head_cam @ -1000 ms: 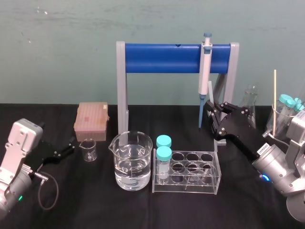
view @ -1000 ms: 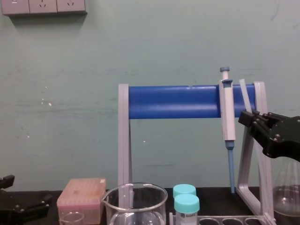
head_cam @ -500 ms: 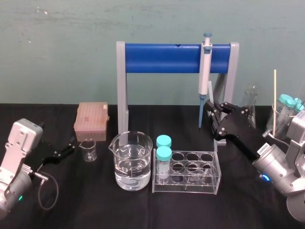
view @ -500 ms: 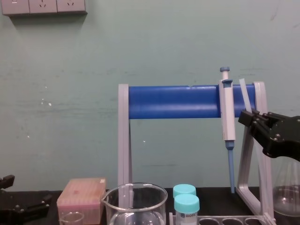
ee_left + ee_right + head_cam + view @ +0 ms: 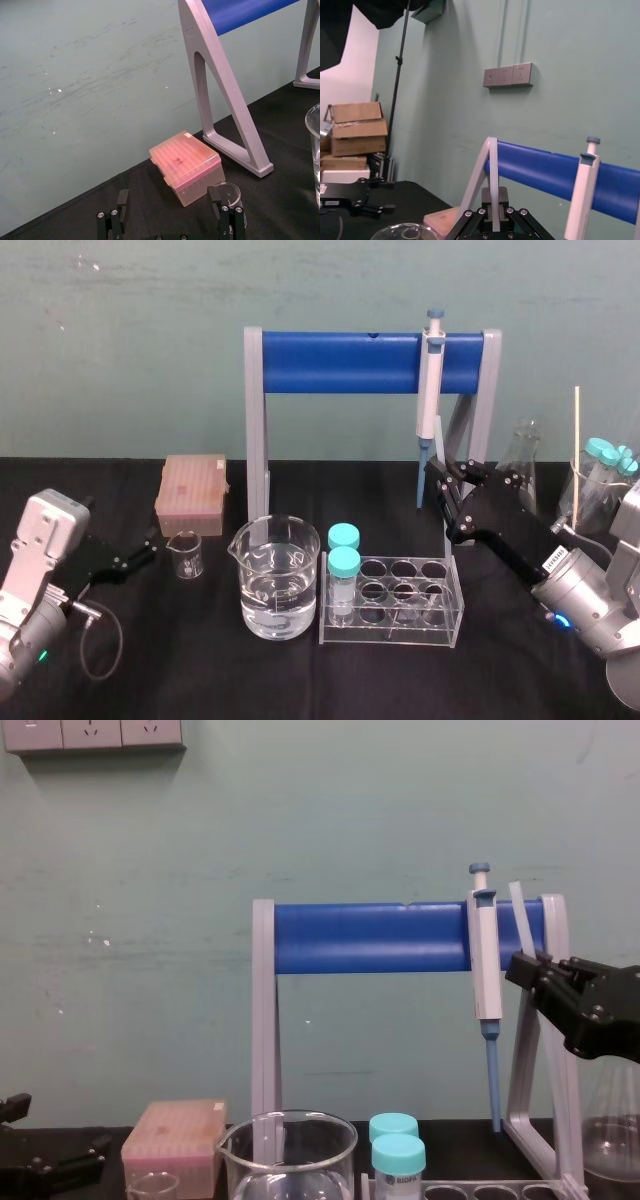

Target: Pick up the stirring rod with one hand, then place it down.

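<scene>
Now, the right gripper's [image 5: 528, 968] jaws are clamped on the stirring rod [image 5: 518, 915]. The whitish rod pokes up out of them, leaning a touch off vertical. In the right wrist view it runs straight up between the black fingers [image 5: 470, 220].

That grip is held well off the worktop [image 5: 200, 670], over its back right part. It sits right by the right leg of the blue-barred stand [image 5: 340, 362], and the pipette [image 5: 430, 390] hangs from the bar just beside the rod. The tube rack [image 5: 455, 580] sits below and slightly nearer the front edge, and the large beaker [image 5: 275, 580] is next to it.

By the left edge, the left gripper [image 5: 170, 220] sits low with its jaws spread wide, holding nothing. The small beaker [image 5: 185, 553] is just ahead of one finger, and the pink tip box [image 5: 190, 495] is behind that.
</scene>
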`<action>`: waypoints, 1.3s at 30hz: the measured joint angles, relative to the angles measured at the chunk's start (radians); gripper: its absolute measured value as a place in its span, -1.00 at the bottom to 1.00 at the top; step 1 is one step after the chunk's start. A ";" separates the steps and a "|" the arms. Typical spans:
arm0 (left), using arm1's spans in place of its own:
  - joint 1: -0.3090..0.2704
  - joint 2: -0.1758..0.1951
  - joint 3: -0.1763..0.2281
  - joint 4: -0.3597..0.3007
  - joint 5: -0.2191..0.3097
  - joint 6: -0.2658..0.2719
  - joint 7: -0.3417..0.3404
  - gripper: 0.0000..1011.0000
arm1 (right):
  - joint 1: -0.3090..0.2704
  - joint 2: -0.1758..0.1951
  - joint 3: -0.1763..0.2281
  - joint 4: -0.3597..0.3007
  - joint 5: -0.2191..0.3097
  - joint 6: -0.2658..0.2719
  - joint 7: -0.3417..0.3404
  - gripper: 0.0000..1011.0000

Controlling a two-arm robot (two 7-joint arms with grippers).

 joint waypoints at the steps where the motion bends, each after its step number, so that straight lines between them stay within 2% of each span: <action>1: 0.000 0.000 0.000 0.000 0.000 0.000 0.000 0.98 | -0.001 0.001 -0.002 0.000 0.006 0.004 0.007 -0.87; 16: 0.000 0.000 0.000 0.000 0.000 0.000 0.000 0.98 | 0.016 0.003 -0.043 0.035 0.062 0.045 0.080 -0.87; 31: 0.000 0.000 0.000 0.000 0.000 0.000 0.000 0.98 | -0.003 0.021 -0.047 0.008 0.053 0.051 0.051 -0.87; 39: 0.000 0.000 0.000 0.000 0.000 0.000 0.000 0.98 | -0.005 0.023 -0.045 0.014 0.053 0.057 0.046 -0.87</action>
